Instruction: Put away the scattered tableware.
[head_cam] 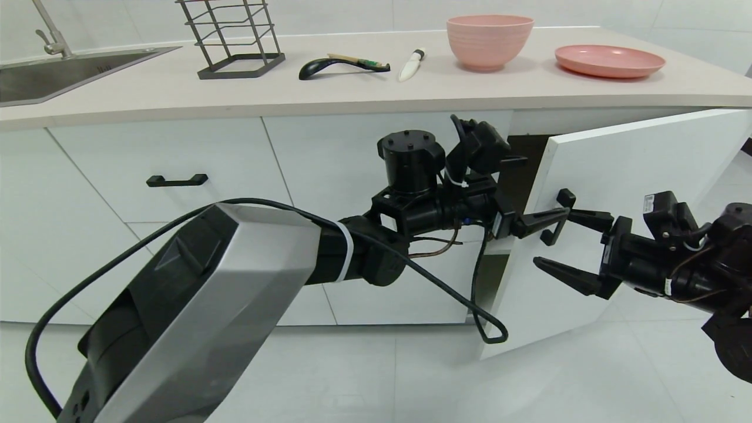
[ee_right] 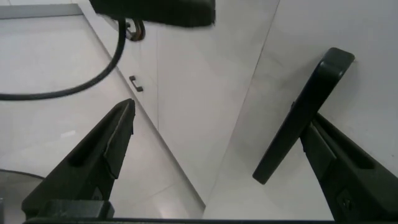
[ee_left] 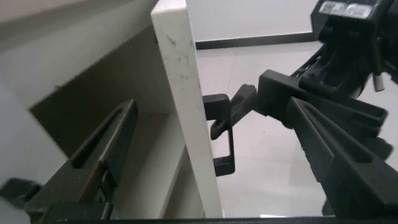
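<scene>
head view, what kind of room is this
Most likely a kitchen. A long counter has a sink and tap set into it, a pink bowl and plate sit on top, and white cabinets run below, one door open.

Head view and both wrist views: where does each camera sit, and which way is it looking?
Head view: on the head, looking forward and down at the counter and open cabinet door; both arms show, with left claw and right claw.
Left wrist view: on the left wrist, looking along its open claw, which straddles the door's edge.
Right wrist view: on the right wrist, facing the door's front through its open claw.
Shared: all show the door handle.
</scene>
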Robot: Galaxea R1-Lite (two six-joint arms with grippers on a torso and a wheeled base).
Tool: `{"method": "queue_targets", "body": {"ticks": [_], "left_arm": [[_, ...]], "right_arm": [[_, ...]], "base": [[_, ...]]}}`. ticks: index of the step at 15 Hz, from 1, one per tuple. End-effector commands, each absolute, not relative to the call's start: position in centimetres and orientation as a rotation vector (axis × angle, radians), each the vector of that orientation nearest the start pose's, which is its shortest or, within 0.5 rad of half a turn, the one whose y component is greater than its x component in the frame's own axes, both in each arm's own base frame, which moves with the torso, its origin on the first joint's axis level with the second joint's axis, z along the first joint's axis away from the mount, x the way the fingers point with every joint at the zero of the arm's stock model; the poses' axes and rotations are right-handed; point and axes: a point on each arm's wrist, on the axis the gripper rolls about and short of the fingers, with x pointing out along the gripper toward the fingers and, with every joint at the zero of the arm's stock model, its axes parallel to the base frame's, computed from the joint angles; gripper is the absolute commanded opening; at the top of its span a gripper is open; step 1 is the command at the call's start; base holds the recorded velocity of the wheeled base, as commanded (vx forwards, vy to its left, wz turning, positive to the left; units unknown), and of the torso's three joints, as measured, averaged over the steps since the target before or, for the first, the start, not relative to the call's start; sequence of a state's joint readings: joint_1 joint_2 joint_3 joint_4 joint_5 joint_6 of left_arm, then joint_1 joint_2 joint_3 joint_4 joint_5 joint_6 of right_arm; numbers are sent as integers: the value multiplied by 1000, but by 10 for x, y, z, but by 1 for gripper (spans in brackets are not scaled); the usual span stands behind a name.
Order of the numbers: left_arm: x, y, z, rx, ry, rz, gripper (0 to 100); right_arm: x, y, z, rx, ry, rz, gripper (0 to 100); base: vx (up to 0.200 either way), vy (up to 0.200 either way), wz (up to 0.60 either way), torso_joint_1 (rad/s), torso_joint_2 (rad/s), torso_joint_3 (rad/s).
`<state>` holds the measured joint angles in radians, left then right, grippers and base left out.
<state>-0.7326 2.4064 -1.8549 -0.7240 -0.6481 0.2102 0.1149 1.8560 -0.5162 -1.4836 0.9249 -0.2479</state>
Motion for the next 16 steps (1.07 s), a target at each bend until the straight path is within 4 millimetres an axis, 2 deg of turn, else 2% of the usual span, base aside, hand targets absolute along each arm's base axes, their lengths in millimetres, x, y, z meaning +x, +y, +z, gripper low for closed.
{"method": "queue_targets", "body": {"ticks": [1, 5, 8, 10, 13, 16], "left_arm": [[357, -367, 179, 162, -319, -1390, 100], [349, -386, 175, 138, -377, -1423, 100], [334, -400, 176, 54, -381, -1463, 100], [336, -403, 173, 45, -379, -1462, 100], [341, -410, 163, 30, -372, -1454, 100], [342, -410, 162, 21, -361, -1448, 100]], "right_arm": [[271, 50, 160, -307, -308, 1024, 100], [271, 49, 159, -312, -307, 1012, 100], [273, 35, 150, -299, -253, 953, 100], [277, 23, 143, -292, -221, 913, 100], [281, 20, 132, -276, -183, 904, 100], [284, 14, 126, -268, -160, 885, 100]], "base": [[0, 0, 0, 0, 0, 0], [0, 0, 0, 0, 0, 0], [0, 0, 0, 0, 0, 0], [0, 0, 0, 0, 0, 0], [0, 0, 0, 0, 0, 0], [0, 0, 0, 0, 0, 0]]}}
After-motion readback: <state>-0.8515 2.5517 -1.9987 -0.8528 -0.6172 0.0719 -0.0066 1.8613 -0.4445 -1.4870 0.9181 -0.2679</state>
